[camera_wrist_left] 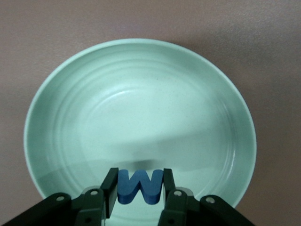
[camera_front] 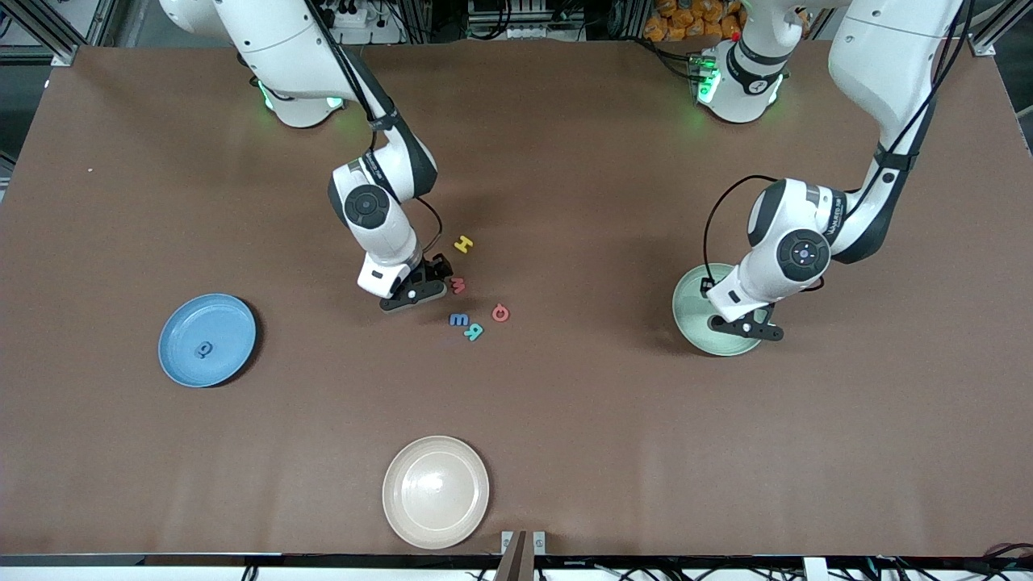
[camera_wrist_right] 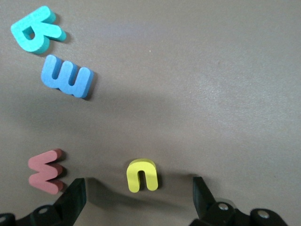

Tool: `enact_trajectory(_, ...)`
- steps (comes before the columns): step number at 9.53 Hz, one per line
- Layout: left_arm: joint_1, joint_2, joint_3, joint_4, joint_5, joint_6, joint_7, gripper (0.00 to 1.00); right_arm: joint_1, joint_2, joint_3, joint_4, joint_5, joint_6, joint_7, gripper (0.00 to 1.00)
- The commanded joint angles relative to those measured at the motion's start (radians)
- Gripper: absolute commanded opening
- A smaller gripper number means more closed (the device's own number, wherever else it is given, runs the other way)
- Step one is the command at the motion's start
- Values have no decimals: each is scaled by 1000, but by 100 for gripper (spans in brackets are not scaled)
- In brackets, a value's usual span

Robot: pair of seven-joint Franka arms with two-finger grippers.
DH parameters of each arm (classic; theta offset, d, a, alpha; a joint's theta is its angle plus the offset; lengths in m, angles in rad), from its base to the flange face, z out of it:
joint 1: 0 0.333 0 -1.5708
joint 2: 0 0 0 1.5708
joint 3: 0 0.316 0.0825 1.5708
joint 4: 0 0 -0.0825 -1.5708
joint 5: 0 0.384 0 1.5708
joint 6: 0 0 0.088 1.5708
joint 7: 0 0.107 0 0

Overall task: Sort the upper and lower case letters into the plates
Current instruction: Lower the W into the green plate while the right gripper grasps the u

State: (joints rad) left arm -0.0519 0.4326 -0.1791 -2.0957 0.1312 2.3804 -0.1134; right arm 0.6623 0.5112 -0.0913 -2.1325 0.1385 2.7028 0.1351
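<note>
Left hand [camera_wrist_left: 139, 200]: closed on a blue capital W [camera_wrist_left: 139, 187], pinched by its outer strokes between the two fingers; the hand hangs over the mint green plate [camera_front: 692, 324], near the rim that lies farthest from the front camera.
Risk, left hand: the W is held close to the plate's rim, not over its middle. Released here it may strike the sloped wall, bounce or slide, and end on the surface [camera_front: 565, 420]. A tilted letter may also cling to one finger pad on opening.
Right hand [camera_wrist_right: 137, 200]: fingers spread wide and empty, straddling a yellow lower-case n [camera_wrist_right: 141, 175] that lies flat on the surface.
Risk, right hand: the pink W [camera_wrist_right: 45, 171] lies just beside one finger; a descent off centre could nudge it or catch it together with the n. The flat, thin n may slip out if the fingers close above it.
Remaining letters: blue m [camera_front: 459, 319], teal R [camera_front: 474, 331], a pink round letter [camera_front: 500, 312] and yellow H [camera_front: 462, 244] lie clustered mid-surface, close enough that one sweep could scatter them.
Sky blue plate [camera_front: 186, 367]: toward the right arm's end of the surface, holding one small blue letter [camera_front: 203, 349].
Risk, sorting: W and m read alike when turned; a misjudged case sends a letter to the wrong plate.
Cream-beige plate [camera_front: 403, 516]: at the surface edge nearest the front camera; it holds no letters.
</note>
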Motion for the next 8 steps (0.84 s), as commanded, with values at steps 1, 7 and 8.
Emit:
enact_trajectory(1,12,9,-10,5,-1,16,-2,33,-7,15,-1,20,-8,-1,-6,91)
enact_trajectory(7,12,6,-10,9,-5,14,-12,68,-12,13,1,20,-8,-3,-3,0)
enact_trajectory(8,4,0,-10,13,-15,8,-43,68,-13,9,1,20,-8,-4,-3,0)
